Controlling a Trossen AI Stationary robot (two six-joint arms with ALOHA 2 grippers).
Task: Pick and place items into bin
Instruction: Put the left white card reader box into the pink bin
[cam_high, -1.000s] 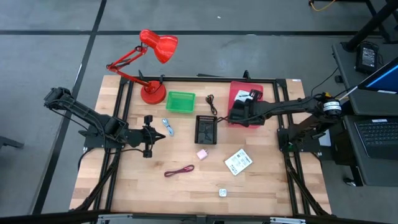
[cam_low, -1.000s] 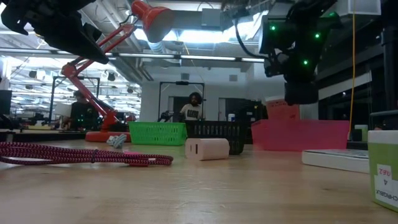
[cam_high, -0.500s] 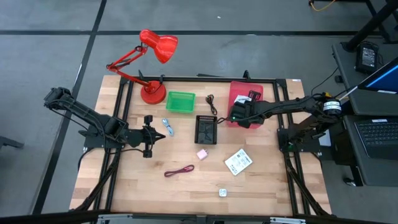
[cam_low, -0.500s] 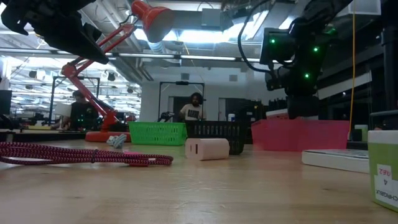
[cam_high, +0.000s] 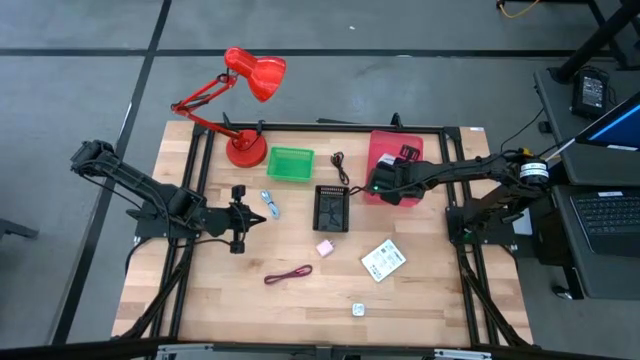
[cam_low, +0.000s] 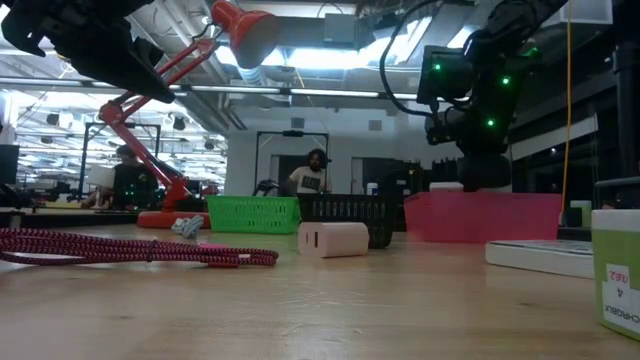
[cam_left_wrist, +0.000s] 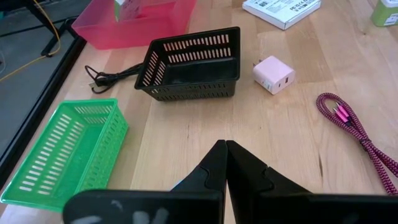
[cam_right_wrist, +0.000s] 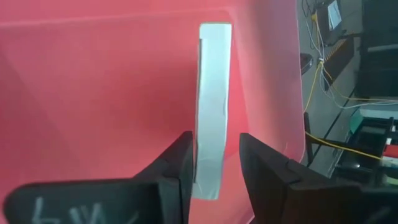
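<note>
My right gripper (cam_right_wrist: 214, 140) is down inside the pink bin (cam_high: 383, 142) at the table's far right and is open. One flat white packet (cam_right_wrist: 214, 106) stands on edge between its fingers, with pink showing on both sides of it. My left gripper (cam_left_wrist: 225, 146) is shut and hovers at the table's left, beside the blue-white piece (cam_high: 270, 205). Lying flat on the table are the second white packet (cam_high: 383, 259), the pink cube (cam_high: 325, 247), the tiny white cube (cam_high: 358, 310), the maroon cord (cam_high: 288, 275) and the black cord (cam_high: 340, 163).
A black basket (cam_high: 331, 208) sits mid-table with a green basket (cam_high: 290, 164) to its far left. The red desk lamp (cam_high: 245, 150) stands at the far left edge. Bare wood lies along the near edge. A person shows in the room beyond the table.
My right gripper has come down from above the pink bin until its fingers are inside it, carrying the white packet along, and has then stayed there. The left arm has kept still.
</note>
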